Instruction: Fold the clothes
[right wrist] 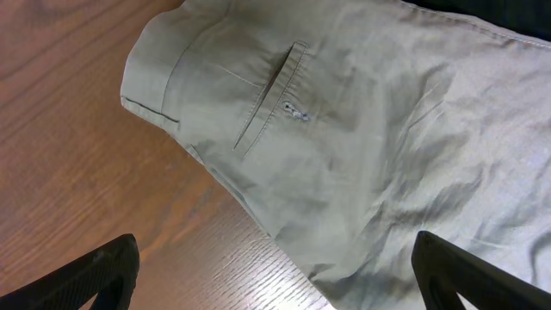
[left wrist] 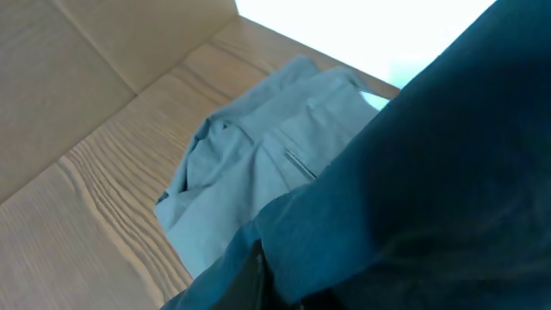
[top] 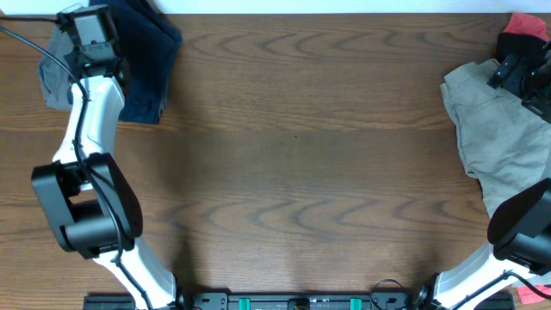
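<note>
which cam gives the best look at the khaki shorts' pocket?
Right wrist: the khaki shorts fill the frame, pocket and button sharp. Overhead shows only part of the pair at far right, pocket too small to tell. Left wrist shows only the grey pair and the navy pair.

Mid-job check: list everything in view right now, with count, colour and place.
navy shorts: one, dark navy, far-left corner of the table
grey shorts: one, grey, beside the navy pair at the left edge
khaki shorts: one, khaki-beige, rumpled at the right edge, buttoned pocket facing up
red garment: one, coral-red, far-right corner
table: one, brown wood
left gripper: one, black, over the navy shorts, nearly shut
right gripper: one, black, open above the khaki shorts' edge
</note>
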You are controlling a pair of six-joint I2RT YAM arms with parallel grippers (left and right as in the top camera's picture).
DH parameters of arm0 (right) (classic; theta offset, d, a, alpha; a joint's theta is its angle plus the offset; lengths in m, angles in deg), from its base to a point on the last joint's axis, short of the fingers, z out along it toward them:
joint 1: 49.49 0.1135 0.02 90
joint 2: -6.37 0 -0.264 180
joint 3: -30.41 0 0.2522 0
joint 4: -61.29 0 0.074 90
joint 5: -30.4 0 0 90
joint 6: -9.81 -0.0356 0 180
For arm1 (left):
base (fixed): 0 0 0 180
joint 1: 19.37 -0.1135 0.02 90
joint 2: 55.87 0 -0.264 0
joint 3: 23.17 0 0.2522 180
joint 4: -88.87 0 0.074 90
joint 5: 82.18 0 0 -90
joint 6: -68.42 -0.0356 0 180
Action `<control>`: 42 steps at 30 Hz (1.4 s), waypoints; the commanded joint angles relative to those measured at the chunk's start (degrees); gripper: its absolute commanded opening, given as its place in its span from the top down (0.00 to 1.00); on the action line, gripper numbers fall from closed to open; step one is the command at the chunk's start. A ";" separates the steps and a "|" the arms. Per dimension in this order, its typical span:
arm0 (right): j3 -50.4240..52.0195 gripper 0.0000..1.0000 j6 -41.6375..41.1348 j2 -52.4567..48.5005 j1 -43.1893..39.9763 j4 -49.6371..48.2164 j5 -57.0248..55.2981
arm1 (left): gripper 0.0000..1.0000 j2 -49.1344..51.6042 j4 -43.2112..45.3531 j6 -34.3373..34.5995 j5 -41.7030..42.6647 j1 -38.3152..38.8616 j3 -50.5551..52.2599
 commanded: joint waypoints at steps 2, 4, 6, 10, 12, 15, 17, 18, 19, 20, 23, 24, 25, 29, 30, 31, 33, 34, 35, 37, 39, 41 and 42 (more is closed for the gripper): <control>-0.22 0.01 0.70 0.11 -0.37 0.07 -0.17 | 0.73 3.37 4.22 1.16 -1.53 -1.86 -1.07; -0.22 0.01 0.70 0.11 -0.37 0.07 -0.17 | 0.70 4.68 7.02 -1.01 -1.55 -2.47 -1.07; -0.22 0.01 0.70 0.11 -0.37 0.07 -0.15 | 0.70 5.18 8.72 -3.91 -1.55 -2.95 -1.07; -0.22 0.01 0.70 0.11 -0.37 0.07 -0.15 | 0.44 4.70 9.03 -6.27 -1.57 -3.17 -1.09; -0.22 0.01 0.70 0.11 -0.37 0.07 -0.17 | 0.44 3.85 8.02 -6.60 -1.57 -3.08 -1.09; -0.22 0.01 0.70 0.11 -0.37 0.07 -0.17 | 0.34 1.36 4.81 -6.56 -1.57 -2.40 -1.09; -0.22 0.01 0.70 0.11 -0.37 0.04 -0.15 | 0.19 -0.90 2.32 -6.03 -1.55 -1.68 -1.09; -0.22 0.01 0.70 0.11 -0.37 0.07 -0.17 | 0.08 -1.95 1.16 -5.66 -1.53 -1.31 -1.09; -0.22 0.01 0.68 0.11 -0.37 0.04 -0.15 | 0.02 -3.26 -0.57 -5.68 -1.53 -0.76 -1.09; -0.22 0.01 0.70 0.11 -0.37 0.07 -0.15 | 0.02 -4.79 -2.64 -5.66 -1.53 -0.15 -1.09; -0.22 0.01 0.70 0.11 -0.37 0.07 -0.17 | 0.02 -9.81 -10.21 -3.74 -1.29 2.27 -1.09; -0.22 0.01 0.70 0.11 -0.37 0.07 -0.17 | 0.02 -11.43 -12.48 -2.16 -1.27 3.10 -1.09; -0.22 0.01 0.70 0.11 -0.37 0.07 -0.15 | 0.02 -13.14 -15.04 -0.33 -1.09 4.07 -1.09; -0.22 0.01 0.70 0.11 -0.37 0.07 -0.17 | 0.02 -20.31 -28.41 6.14 6.62 7.19 -1.07; -0.22 0.01 0.70 0.11 -0.37 0.07 -0.17 | 0.02 -21.84 -31.69 8.37 9.05 7.87 -1.07; -0.22 0.01 0.70 0.11 -0.37 0.07 -0.17 | 0.02 -22.99 -34.14 10.10 10.62 8.44 -1.05; -0.22 0.01 0.70 0.11 -0.37 0.07 -0.17 | 0.02 -25.66 -38.95 12.63 13.05 9.99 -0.44; -0.22 0.01 0.70 0.11 -0.37 0.07 -0.15 | 0.02 -27.08 -40.52 12.83 13.84 10.95 0.35; -0.22 0.01 0.70 0.11 -0.37 0.07 -0.17 | 0.02 -28.39 -41.62 12.83 13.97 11.91 1.18; -0.22 0.01 0.70 0.11 -0.37 0.07 -0.15 | 0.02 -31.56 -43.04 12.76 13.90 14.25 3.76; -0.22 0.01 0.70 0.11 -0.37 0.07 -0.15 | 0.02 -35.82 -42.97 12.81 13.92 17.11 7.85; -0.22 0.01 0.70 0.11 -0.37 0.07 -0.17 | 0.02 -40.28 -42.38 12.81 13.92 20.15 12.50; -0.22 0.01 0.70 0.11 -0.37 0.07 -0.15 | 0.03 -42.51 -42.18 12.83 13.94 21.73 14.82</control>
